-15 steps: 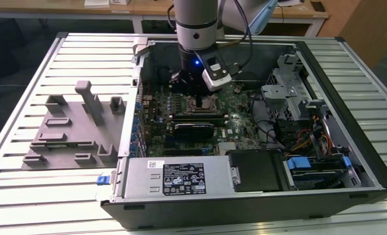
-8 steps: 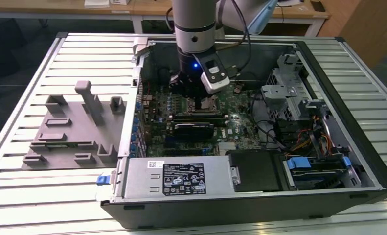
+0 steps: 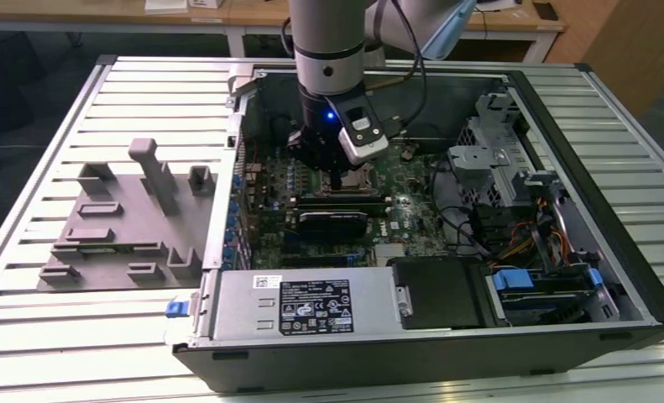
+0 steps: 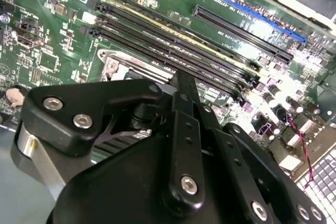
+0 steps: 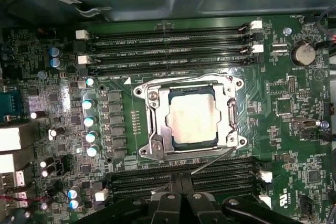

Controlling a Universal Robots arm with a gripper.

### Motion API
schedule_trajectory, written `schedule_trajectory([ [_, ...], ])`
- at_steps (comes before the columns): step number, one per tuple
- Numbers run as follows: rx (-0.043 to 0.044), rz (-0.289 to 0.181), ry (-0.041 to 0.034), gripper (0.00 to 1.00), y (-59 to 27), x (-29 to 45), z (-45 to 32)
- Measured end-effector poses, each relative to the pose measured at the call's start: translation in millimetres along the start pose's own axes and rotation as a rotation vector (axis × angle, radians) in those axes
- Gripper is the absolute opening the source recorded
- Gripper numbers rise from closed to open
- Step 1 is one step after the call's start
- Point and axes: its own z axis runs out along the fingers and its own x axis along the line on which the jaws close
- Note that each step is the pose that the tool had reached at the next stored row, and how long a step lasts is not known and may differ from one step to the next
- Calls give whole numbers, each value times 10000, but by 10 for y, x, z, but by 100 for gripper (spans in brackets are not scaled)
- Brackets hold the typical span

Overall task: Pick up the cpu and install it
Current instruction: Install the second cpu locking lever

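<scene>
Probably a robotics lab: open computer case on slatted metal workbench.

The arm was grey with a black ring and a small blue light. The gripper had black links fastened by silver screws.

My black metal pincer hangs over the green motherboard, beside long black memory slots.
</scene>
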Motion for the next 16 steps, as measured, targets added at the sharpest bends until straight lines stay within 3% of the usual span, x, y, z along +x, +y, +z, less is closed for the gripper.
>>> schedule_trajectory([
  [2,-9,1,1,11,-4,0,3],
  [6,-312,28,58,11,-64,-6,17],
  [9,-598,53,108,11,-108,-10,26],
  [13,-1169,104,189,11,-156,-15,33],
  [14,-1244,111,208,11,-173,-17,37],
  [16,-1279,115,259,11,-201,-19,49],
])
